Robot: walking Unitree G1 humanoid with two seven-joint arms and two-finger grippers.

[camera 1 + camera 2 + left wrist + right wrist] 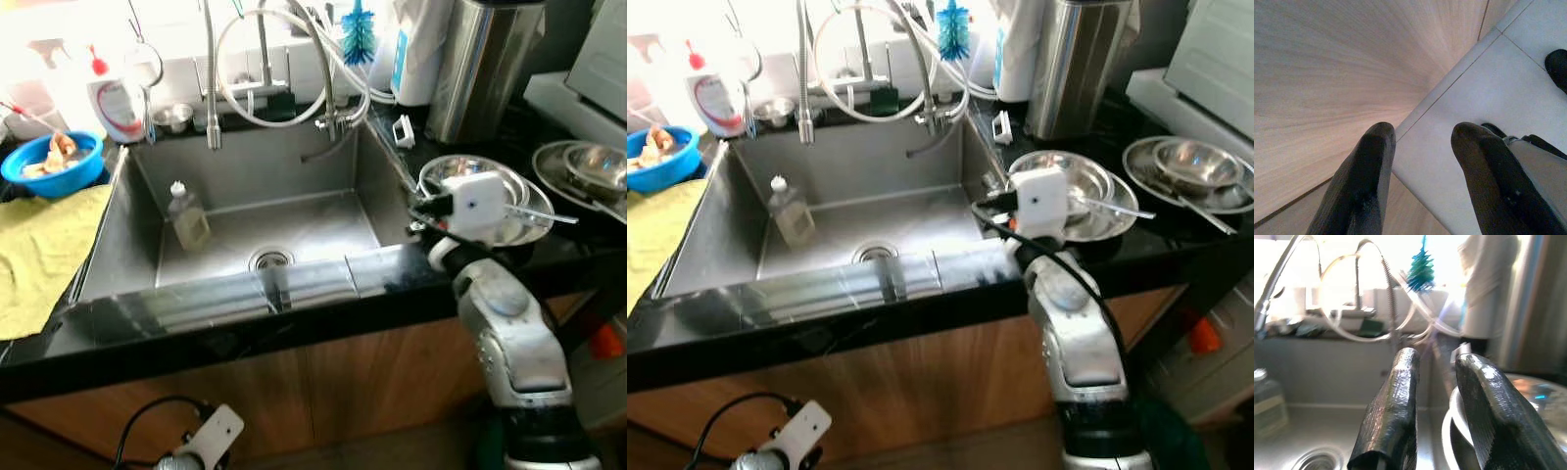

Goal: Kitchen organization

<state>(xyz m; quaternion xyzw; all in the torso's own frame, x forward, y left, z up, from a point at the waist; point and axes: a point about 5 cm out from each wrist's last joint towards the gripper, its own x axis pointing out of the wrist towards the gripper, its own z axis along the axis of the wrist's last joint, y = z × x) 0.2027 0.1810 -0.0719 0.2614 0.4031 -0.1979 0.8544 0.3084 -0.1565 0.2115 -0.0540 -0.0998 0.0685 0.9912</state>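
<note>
My right gripper (pixel 1439 360) is open with nothing between its fingers. It hovers at the sink's right rim, right beside a steel bowl (pixel 468 174) stacked on plates with a spoon (pixel 537 211) across them. The steel sink (pixel 294 157) holds a clear soap bottle (pixel 186 216) standing near its left wall. A second pile of steel bowls and plates (pixel 588 168) lies farther right on the black counter. My left gripper (pixel 1422 131) hangs open low in front of the wooden cabinet, over pale floor tiles.
A blue bowl (pixel 53 162) with scraps and a yellow cloth (pixel 39 250) lie left of the sink. Behind it stand the coiled faucet (pixel 265 59), a teal brush (pixel 358 31), a soap dispenser (pixel 116 103) and a tall steel canister (pixel 485 64).
</note>
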